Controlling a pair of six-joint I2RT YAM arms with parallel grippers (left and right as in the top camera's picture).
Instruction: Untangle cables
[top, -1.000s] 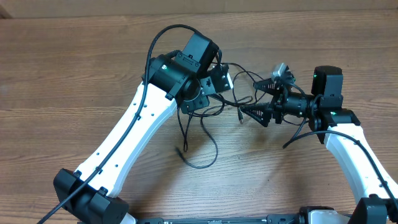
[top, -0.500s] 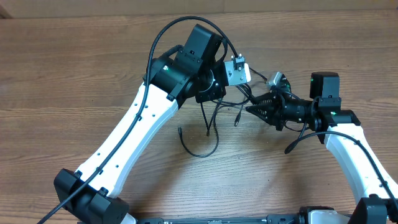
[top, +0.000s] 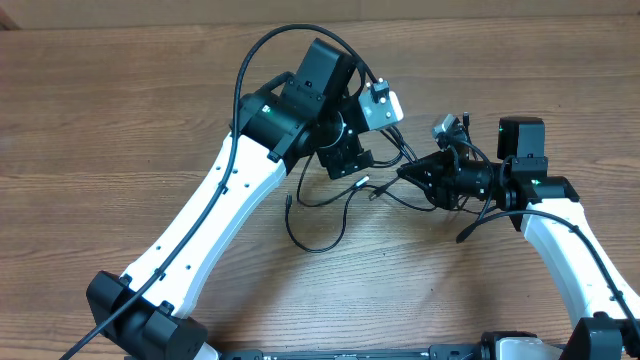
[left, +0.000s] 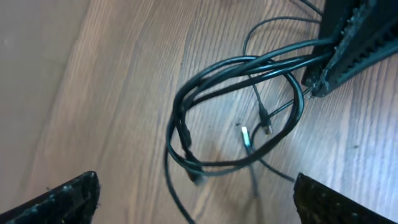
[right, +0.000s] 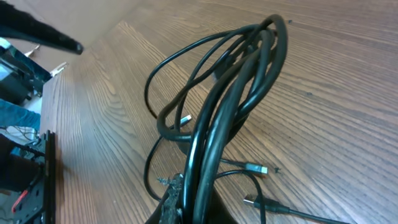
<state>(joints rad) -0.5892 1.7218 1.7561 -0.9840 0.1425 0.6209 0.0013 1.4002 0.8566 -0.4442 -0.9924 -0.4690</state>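
The cables (top: 335, 195) are thin black cords in tangled loops held above the wooden table between the two arms. My right gripper (top: 408, 173) is shut on a bundle of their strands. In the right wrist view the cables (right: 230, 93) rise from the right gripper (right: 193, 205) in a tall loop, and small plugs (right: 256, 168) lie on the wood beside it. My left gripper (top: 365, 140) hangs open just above and left of the loops. In the left wrist view the cables (left: 236, 118) lie ahead of the left gripper (left: 196, 183), with nothing between its fingers.
The table (top: 120, 120) is bare brown wood. A loose strand curls toward the front (top: 310, 240). The white left arm (top: 210, 220) crosses the left half. The right arm (top: 560, 240) stands at the right edge.
My left gripper has opened and let go of the cables. My right gripper has closed on a bundle of strands. The loops have dropped and shifted left below the left gripper.
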